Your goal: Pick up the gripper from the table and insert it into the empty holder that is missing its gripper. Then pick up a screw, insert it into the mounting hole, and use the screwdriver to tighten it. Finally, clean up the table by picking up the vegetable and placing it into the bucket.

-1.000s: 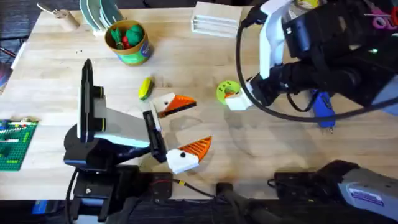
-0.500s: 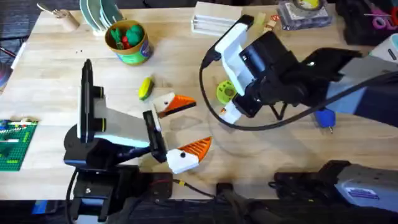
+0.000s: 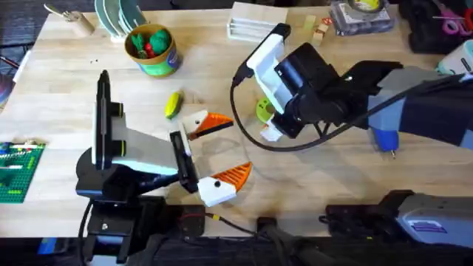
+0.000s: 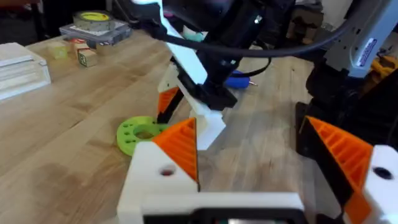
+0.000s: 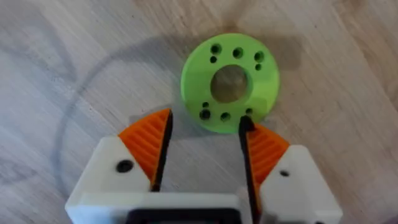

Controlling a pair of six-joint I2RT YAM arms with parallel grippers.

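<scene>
Both orange pads of the right gripper (image 5: pixel 202 146) stand parted, narrow, just short of the green disc (image 5: pixel 230 84); advance squarely before closing.

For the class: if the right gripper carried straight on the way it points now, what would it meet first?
Most likely the green disc. In the right wrist view the right gripper is open, pointing down at the table, and the disc's near rim sits just beyond its fingertips. How far above the table it hangs is unclear.
</scene>
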